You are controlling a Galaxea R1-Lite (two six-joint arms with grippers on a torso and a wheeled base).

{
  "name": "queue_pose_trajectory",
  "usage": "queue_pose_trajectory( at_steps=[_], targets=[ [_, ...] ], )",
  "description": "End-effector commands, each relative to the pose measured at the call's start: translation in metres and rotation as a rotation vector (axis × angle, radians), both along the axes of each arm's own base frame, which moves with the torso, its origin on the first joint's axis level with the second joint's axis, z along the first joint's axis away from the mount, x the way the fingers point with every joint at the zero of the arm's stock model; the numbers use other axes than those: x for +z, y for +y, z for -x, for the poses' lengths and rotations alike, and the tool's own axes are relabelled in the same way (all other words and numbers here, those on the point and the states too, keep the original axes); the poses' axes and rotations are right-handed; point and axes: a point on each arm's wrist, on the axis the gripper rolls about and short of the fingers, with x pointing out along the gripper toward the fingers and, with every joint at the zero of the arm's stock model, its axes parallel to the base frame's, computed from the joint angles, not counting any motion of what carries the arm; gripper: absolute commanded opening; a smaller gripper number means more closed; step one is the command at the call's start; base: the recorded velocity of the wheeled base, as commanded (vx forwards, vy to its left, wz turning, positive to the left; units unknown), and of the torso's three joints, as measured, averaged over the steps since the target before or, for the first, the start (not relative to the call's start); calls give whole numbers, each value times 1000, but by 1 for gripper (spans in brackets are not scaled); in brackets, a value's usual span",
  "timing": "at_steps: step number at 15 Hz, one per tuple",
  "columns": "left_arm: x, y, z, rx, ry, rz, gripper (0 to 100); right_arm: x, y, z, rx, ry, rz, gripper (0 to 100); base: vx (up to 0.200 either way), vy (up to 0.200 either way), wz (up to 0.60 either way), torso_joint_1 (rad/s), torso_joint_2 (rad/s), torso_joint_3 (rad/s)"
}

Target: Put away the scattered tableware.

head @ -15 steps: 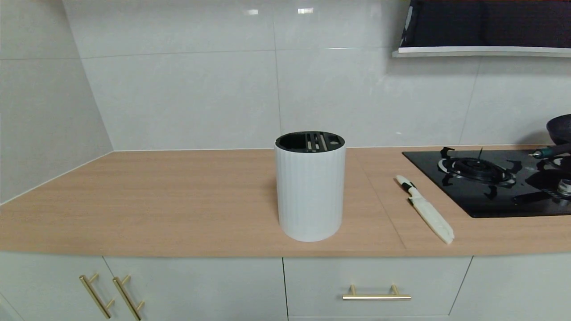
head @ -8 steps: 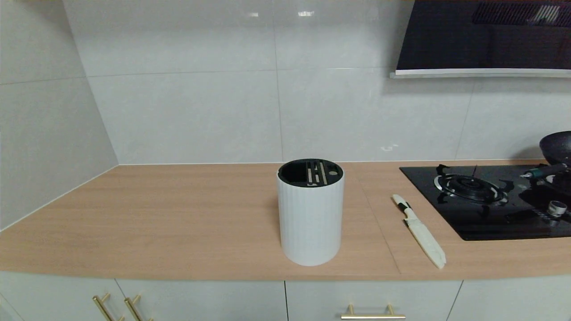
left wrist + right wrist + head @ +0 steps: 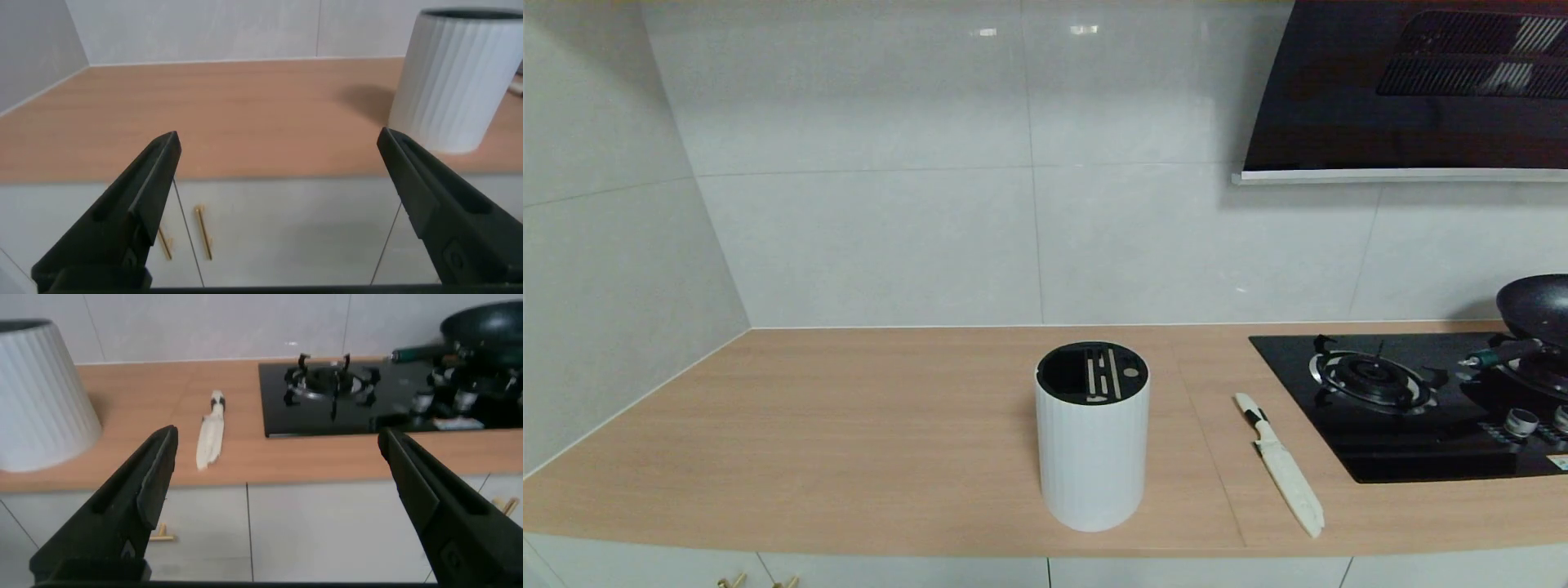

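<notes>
The left tool (image 3: 278, 140) and right tool (image 3: 279, 438) hang wide open and empty before the counter's (image 3: 849, 425) front edge. On it, the white knife (image 3: 1278, 465) lies flat between the ribbed white holder (image 3: 1093, 457) and the black stove (image 3: 1405, 408), touching neither. Farther back, a dark pan (image 3: 1535, 306) sits on the stove.

Matt, pale wood-grain finish on the surface (image 3: 849, 441). Smooth white ribbed plastic, low sheen, on the holder (image 3: 1093, 457), with a matt black insert on top. Dull, slightly rough-looking cream blade on the knife (image 3: 1282, 469). Glossy black glass on the hob (image 3: 1413, 445) and hood (image 3: 1405, 90). Shiny glazed wall tiles (image 3: 866, 245). Dark matt pan (image 3: 1535, 302). Brass-coloured metal cabinet handles (image 3: 203, 243). Matt black plastic on the left gripper (image 3: 276, 143) and right gripper (image 3: 278, 437).
</notes>
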Motion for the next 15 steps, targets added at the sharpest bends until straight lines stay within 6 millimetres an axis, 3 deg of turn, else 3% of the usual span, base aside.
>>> queue_pose_trajectory(
  at_steps=[1, 8, 15],
  targets=[
    [0, 0, 0, 1, 0, 0, 100, 0, 0, 0, 0, 2, 0, 100, 0, 0, 0, 286, -627, -315],
    [0, 0, 0, 1, 0, 0, 100, 0, 0, 0, 0, 0, 0, 100, 0, 0, 0, 203, -413, -217],
    [0, 0, 0, 1, 0, -2, 100, 0, 0, 0, 3, 1, 3, 100, 0, 0, 0, 8, -14, -7]
  ],
)
